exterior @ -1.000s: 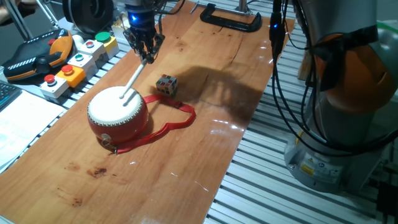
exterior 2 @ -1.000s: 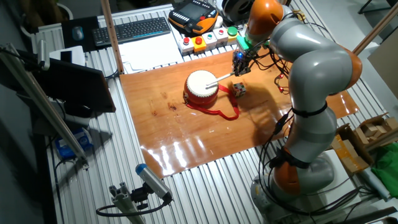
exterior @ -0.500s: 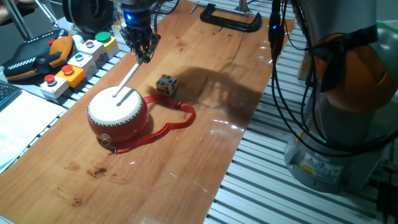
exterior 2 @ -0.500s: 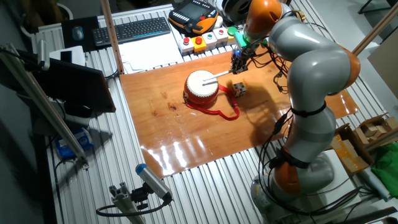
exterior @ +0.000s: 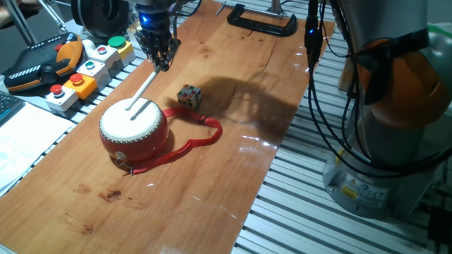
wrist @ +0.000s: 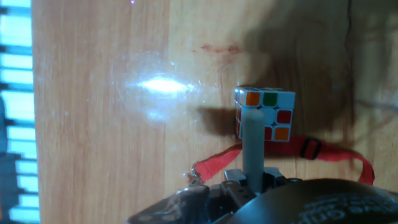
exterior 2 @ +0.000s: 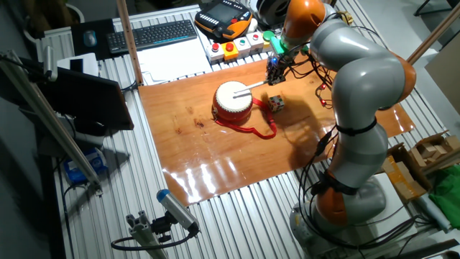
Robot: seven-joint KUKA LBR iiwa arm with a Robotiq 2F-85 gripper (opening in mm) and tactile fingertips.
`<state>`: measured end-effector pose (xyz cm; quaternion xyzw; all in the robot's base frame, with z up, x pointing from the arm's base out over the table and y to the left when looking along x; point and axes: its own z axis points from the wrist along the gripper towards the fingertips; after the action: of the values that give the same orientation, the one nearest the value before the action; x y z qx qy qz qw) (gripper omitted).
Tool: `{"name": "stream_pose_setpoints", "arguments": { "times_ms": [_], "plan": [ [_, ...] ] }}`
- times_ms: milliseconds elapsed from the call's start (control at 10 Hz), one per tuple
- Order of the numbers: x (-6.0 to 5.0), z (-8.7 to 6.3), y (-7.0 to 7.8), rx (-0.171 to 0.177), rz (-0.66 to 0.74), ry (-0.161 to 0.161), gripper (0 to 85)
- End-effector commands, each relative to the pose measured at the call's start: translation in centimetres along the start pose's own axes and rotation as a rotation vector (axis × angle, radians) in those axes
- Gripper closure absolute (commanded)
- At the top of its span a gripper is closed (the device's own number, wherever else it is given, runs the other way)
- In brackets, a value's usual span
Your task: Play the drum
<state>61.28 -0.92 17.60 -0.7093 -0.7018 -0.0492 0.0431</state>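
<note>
The red drum (exterior: 134, 127) with a cream-white skin sits on the wooden board (exterior: 212, 183), its red strap (exterior: 201, 137) trailing right. It also shows in the other fixed view (exterior 2: 232, 102). My gripper (exterior: 159, 62) is shut on a white drumstick (exterior: 143, 90) that slants down-left, its tip just above the skin. In the other fixed view the gripper (exterior 2: 274, 70) is right of the drum. In the hand view the drumstick (wrist: 252, 146) points past the strap (wrist: 323, 152); the drum is out of view there.
A small multicoloured puzzle cube (exterior: 188, 94) lies right of the drum, also in the hand view (wrist: 273, 106). A box of coloured buttons (exterior: 88, 67) and a pendant (exterior: 42, 63) stand left of the board. A black clamp (exterior: 263, 22) is at the far edge.
A second ago the gripper and stick stood slightly further right; they shifted left, with the tip just above the skin. Almost no motion in the last half second.
</note>
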Motion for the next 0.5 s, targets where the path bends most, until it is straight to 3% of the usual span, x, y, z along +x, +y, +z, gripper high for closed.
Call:
{"name": "stream_pose_setpoints", "arguments": {
  "times_ms": [0,400],
  "plan": [
    [0.05,0.26,0.13,-0.005,-0.002,-0.003,84.3],
    [-0.1,-0.06,0.44,-0.029,-0.041,-0.069,84.3]
  ]
}}
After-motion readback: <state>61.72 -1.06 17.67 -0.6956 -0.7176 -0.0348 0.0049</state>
